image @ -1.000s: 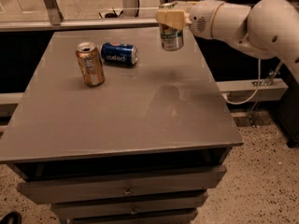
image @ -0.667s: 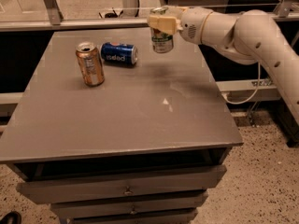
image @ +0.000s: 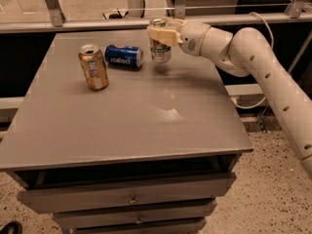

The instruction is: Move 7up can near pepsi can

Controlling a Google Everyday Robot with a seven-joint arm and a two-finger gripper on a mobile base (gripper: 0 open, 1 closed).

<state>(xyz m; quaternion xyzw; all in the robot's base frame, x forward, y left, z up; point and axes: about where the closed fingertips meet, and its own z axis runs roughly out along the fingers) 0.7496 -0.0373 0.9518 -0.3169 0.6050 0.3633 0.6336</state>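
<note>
The 7up can (image: 160, 50), white and green with a silver top, is upright and held in my gripper (image: 163, 34), just above the grey table top (image: 146, 106) at its far side. The gripper's tan fingers (image: 162, 34) are shut on the can's upper part. The pepsi can (image: 124, 56), dark blue with white lettering, lies on its side on the table a short way left of the 7up can. My white arm (image: 258, 67) reaches in from the right.
An orange-gold can (image: 93, 67) stands upright left of the pepsi can. The table has drawers (image: 131, 196) at its front. A metal rail (image: 97, 23) and frame run behind the table. Speckled floor (image: 273, 189) lies to the right.
My gripper has carried the 7up can leftward and lower, closer to the pepsi can. The pepsi can and the orange-gold can have not moved.
</note>
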